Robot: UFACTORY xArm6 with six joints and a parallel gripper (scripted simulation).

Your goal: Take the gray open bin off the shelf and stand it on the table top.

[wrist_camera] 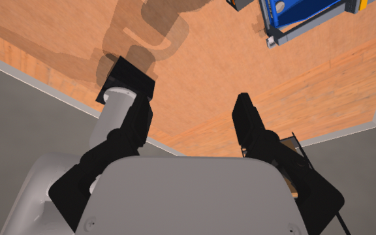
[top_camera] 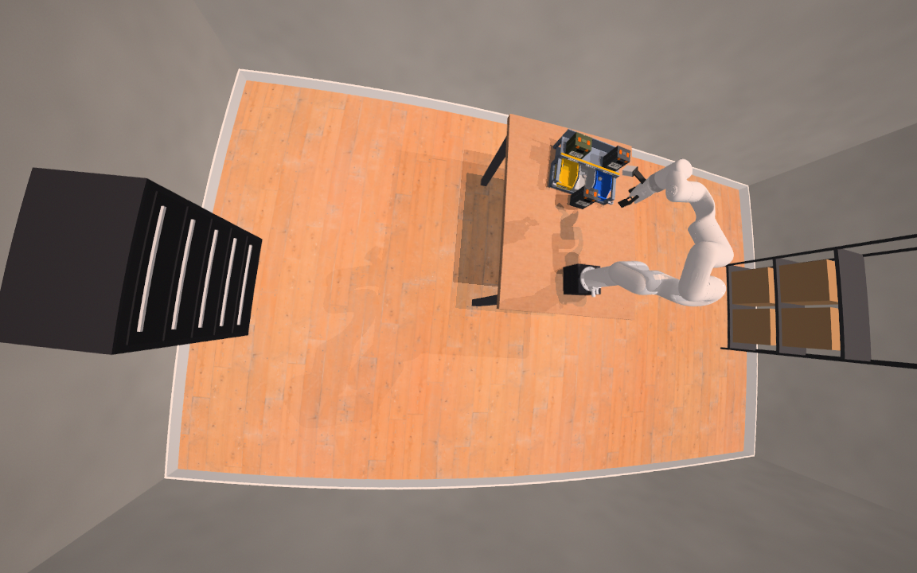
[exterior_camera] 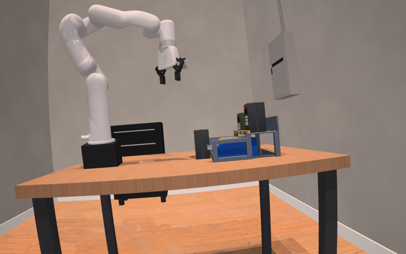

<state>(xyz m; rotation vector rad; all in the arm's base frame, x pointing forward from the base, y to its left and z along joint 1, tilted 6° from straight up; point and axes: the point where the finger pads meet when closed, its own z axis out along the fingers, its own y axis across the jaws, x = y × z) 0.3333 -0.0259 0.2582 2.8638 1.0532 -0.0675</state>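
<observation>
Approach to the gray open bin (top_camera: 585, 173)
The black two-finger gripper (exterior_camera: 170, 75) hung fully open, empty, high above the shelf; it needed lowering squarely between blue and yellow bins.

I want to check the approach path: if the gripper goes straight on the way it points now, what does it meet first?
Probably bare table top. The open gripper points down beside the shelf, not at it; depth is unclear.

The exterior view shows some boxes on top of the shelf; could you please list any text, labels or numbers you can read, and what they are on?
Nothing can be read for certain.
Black box on the shelf: white marks on its front, too small to read.
Green box behind it: similar white marks, too small to read.
Black box on the table: no marks visible.
Gray wall panel: a dark slot, no text.
</observation>
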